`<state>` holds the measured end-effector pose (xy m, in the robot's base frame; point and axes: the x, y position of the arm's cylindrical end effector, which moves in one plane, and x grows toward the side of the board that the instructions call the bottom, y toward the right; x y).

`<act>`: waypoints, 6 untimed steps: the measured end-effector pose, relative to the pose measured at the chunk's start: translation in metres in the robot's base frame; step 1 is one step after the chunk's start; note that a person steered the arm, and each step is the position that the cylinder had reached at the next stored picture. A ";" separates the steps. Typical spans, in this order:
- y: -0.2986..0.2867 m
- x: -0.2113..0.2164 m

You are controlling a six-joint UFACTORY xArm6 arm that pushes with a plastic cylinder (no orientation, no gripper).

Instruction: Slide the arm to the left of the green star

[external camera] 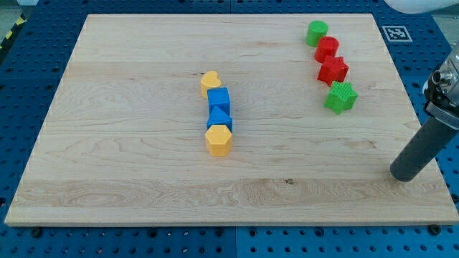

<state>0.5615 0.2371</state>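
Observation:
The green star [341, 97] lies on the wooden board at the view's right, at the lower end of a short column of blocks. My tip [404, 174] rests on the board near its right edge, below and to the right of the green star, well apart from it. The dark rod rises from the tip toward the view's right edge.
Above the star stand a red star-like block [333, 70], a red block [327, 49] and a green round block [317, 33]. At the board's middle a column holds a yellow heart [210, 81], a blue cube [219, 99], a blue block [220, 118] and a yellow hexagon [219, 140].

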 end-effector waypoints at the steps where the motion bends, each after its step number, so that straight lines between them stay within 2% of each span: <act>1: 0.004 0.000; 3: -0.006 -0.006; 5: -0.063 -0.061; 6: -0.067 -0.064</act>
